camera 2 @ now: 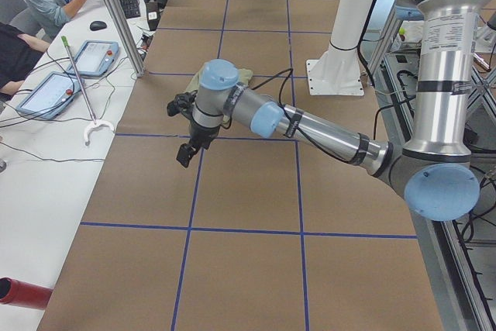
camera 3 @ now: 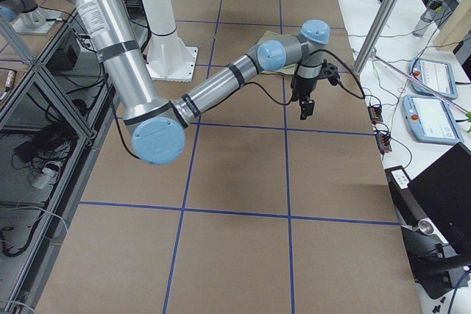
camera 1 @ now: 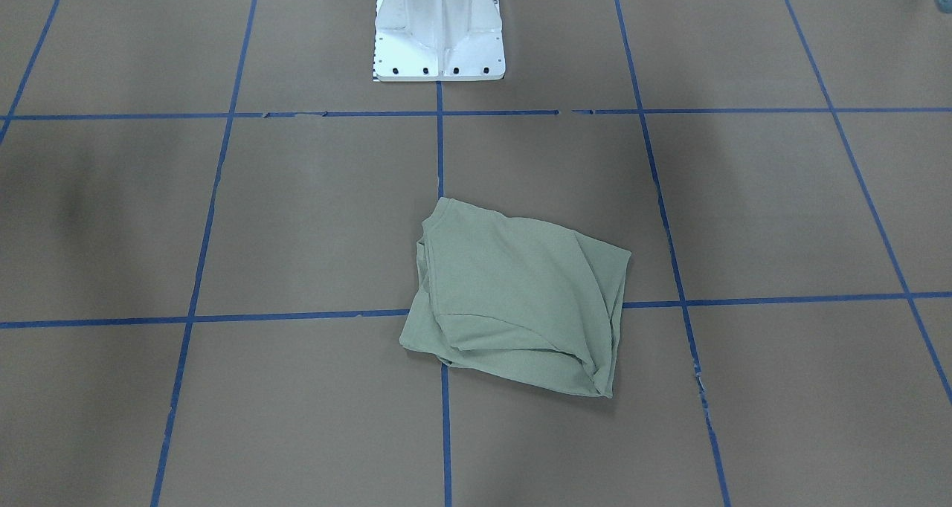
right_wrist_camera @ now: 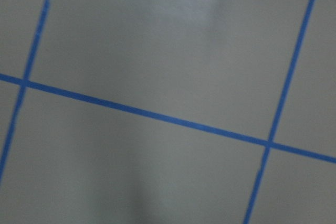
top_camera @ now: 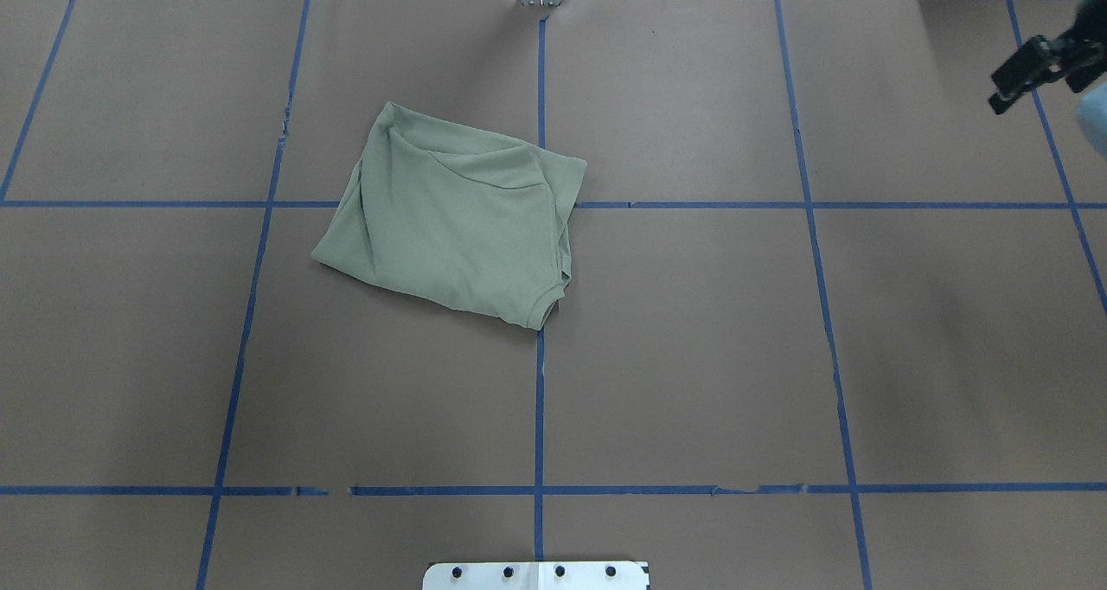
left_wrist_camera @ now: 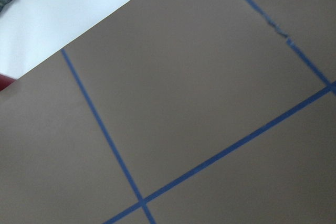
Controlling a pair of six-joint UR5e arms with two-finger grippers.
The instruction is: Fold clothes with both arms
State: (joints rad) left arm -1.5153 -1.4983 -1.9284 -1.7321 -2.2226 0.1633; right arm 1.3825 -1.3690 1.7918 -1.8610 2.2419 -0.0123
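We look down on a broad brown tabletop ruled into squares by blue tape. Above it reach the robot's two limbs: the left arm, large in the left-end view, and the right arm, large in the right-end view. Both are held above the paper on the side away from the white pedestal base.

The pale green shirt lies flat to the robot's left of the centre tape line — gathered into a compact, roughly four-sided packet with several layers showing at its edges. One edge touches that line, and the body straddles a cross line. Neither arm touches it.

The left tool hangs over bare paper, clear of the cloth. It shows only from the side, so we cannot tell whether its fingers stand apart or together. The right tool hovers at the far right corner of the overhead view, small and blurred, its fingers apart. The right wrist camera shows only paper and tape; the left one also catches the white table beyond.

We judge the folding all but done, with the arms clear of the cloth. The packet sits skewed, with a loose ridge along one side — so the next move, if any, calls for both tools to come down on opposite edges and square it.
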